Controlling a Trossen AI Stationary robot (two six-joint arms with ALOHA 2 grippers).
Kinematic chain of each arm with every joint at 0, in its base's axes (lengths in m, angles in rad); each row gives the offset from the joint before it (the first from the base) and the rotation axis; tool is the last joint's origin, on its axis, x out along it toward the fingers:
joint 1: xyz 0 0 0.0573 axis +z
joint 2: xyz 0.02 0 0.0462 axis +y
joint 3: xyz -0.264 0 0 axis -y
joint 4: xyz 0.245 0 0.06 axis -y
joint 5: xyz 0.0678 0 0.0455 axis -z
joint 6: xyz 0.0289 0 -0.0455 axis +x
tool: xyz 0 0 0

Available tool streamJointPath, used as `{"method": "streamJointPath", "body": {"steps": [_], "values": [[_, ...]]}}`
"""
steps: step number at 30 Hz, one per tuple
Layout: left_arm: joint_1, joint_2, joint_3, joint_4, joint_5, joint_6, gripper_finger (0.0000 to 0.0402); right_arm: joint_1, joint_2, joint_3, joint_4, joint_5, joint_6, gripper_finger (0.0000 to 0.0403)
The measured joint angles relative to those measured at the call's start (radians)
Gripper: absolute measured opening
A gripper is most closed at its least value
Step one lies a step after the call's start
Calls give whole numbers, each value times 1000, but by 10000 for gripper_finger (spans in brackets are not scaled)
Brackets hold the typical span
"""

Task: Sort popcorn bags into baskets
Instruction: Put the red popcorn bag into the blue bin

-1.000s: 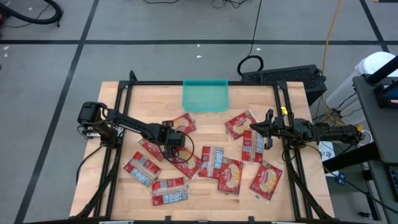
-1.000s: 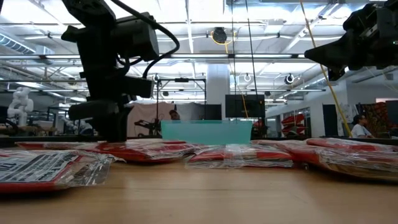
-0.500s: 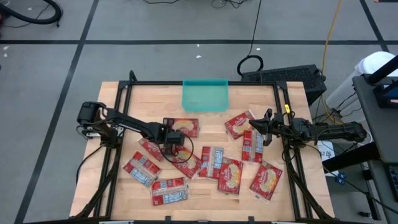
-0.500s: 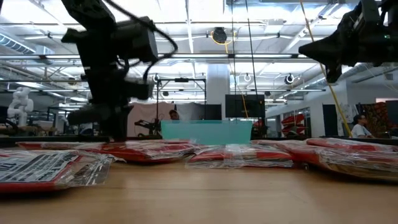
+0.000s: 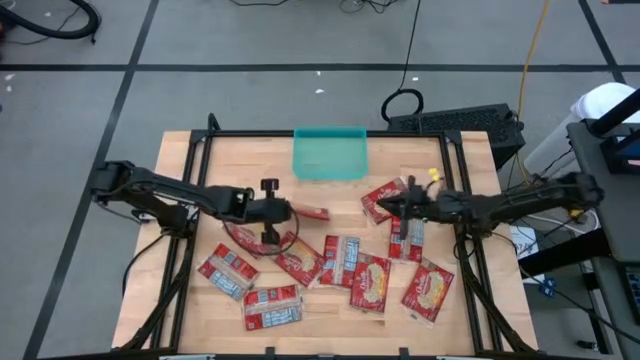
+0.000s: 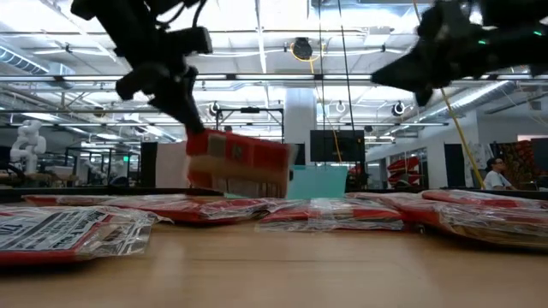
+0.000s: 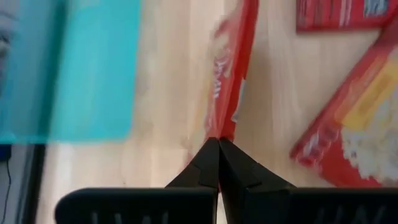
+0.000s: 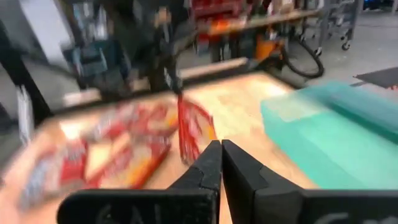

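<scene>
Bag (image 5: 310,212) is up off the table, pinched edge-on in your left gripper (image 5: 291,211), near the table's middle and a bit short of the tray (image 5: 330,153). Low view shows the bag (image 6: 238,162) hanging tilted in the air under the gripper, clear of the packets below. Left wrist cam: fingers (image 7: 208,163) pressed together on the bag's (image 7: 231,74) thin edge, tray (image 7: 68,68) off to one side, more bags (image 7: 348,134) on the wood.

Your right gripper (image 5: 393,206) is raised over the right-centre of the table, fingers together w/ nothing between them. Right wrist cam confirms: tips (image 8: 221,163) meet, empty. It looks across at the lifted bag (image 8: 188,127) and the tray (image 8: 336,130).

Tray sits at the far edge, centre; can't tell if anything's in it, looks bare from above. The other bags (image 5: 352,265) lie loose across the near half: a cluster near the middle, two at left-front (image 5: 228,272), a few under and beside the right arm (image 5: 430,291). Some overlap. All outside the tray.

Table (image 5: 180,170) is light wood w/ a black frame. Low view: person (image 6: 494,174) seated far back right in the room.
</scene>
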Motion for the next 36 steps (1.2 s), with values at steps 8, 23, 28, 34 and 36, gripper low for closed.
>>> {"method": "streamJointPath", "body": {"steps": [8, 23, 28, 34, 36], "values": [[-1, -87, 2, 52, -1, 146, 1, 30, 359, 255, -15, -2, -99, 9], [-62, -110, 2, 208, 100, 685, 1, 8, 573, 438, -12, -82, 33, 145], [-86, -110, 2, 289, 223, 809, 1, -15, 574, 438, -12, -139, 60, 181], [-94, -110, 2, 341, 387, 891, 0, -49, 597, 438, 16, -303, 102, 224], [-94, -110, 2, 361, 425, 909, 0, -65, 620, 438, 34, -370, 131, 241]]}}
